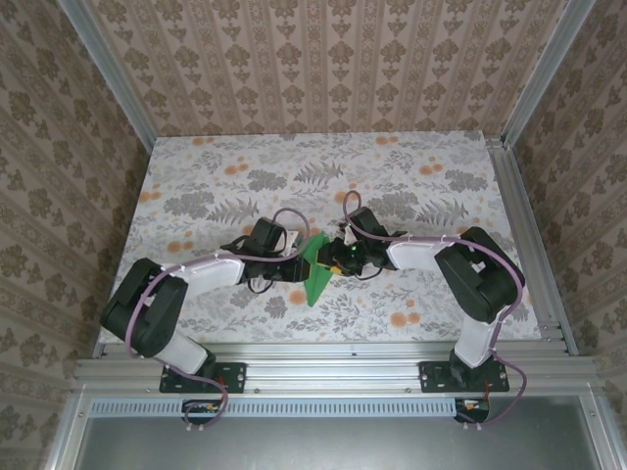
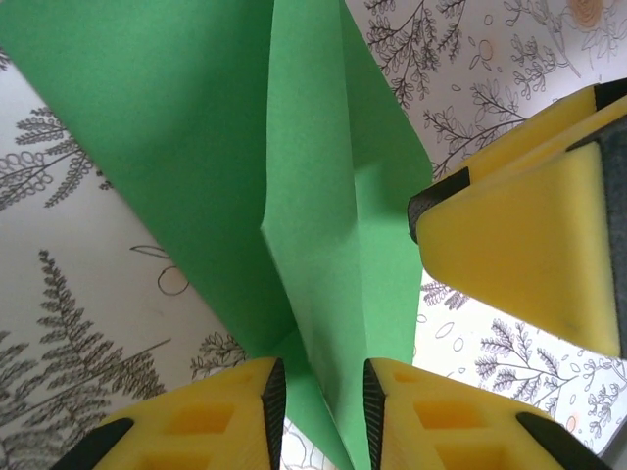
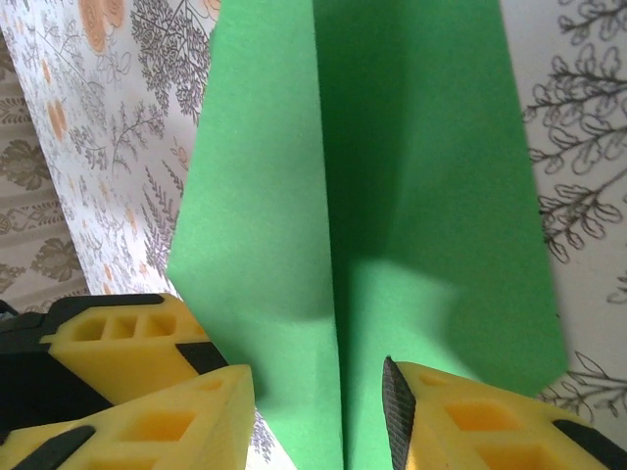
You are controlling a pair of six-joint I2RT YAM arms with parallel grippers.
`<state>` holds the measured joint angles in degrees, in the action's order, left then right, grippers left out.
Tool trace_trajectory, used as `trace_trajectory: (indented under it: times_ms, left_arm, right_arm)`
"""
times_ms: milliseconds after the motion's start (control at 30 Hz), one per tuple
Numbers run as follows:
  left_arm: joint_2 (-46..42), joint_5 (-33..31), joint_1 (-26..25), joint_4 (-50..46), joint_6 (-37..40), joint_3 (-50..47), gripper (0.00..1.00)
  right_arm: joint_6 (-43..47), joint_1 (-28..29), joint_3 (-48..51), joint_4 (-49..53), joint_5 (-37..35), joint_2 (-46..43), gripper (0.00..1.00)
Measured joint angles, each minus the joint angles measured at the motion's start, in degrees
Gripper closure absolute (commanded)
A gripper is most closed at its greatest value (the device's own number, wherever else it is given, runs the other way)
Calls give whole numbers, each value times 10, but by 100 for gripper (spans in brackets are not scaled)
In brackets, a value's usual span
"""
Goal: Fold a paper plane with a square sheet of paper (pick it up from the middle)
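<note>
Left claw (image 2: 318,416) is closing on the paper plane (image 2: 323,245) along its centre crease as it stands upright over the middle of the table (image 1: 245,176) for shaping; my right claw (image 3: 318,397) is straddling the same crease, whether gripping I cannot tell.

Left claw (image 1: 300,258) and right claw (image 1: 340,257) face each other, nearly touching.

Paper plane (image 2: 323,245): matt green paper, sharp creases. Left tool fingers (image 2: 235,387): matt yellow plastic, black pads. Table (image 1: 245,166): matt floral print. Frame rail (image 1: 333,372): satin aluminium.
</note>
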<state>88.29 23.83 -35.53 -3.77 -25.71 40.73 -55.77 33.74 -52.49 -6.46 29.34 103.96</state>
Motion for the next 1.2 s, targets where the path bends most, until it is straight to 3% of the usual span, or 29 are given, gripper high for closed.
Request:
trace_trajectory:
  times_ms: [133, 600, 1200]
  left_arm:
    - [19, 0, 0, 3, 0, 1, 83]
    - [25, 2, 3, 6, 1, -2, 95]
    - [1, 87, 58, 73, -17, -53, 100]
  right_arm:
    - [-9, 0, 0, -24, 12, 19, 57]
    - [-17, 10, -27, -51, 37, 63, 58]
    - [-16, 14, -44, -12, 23, 60, 55]
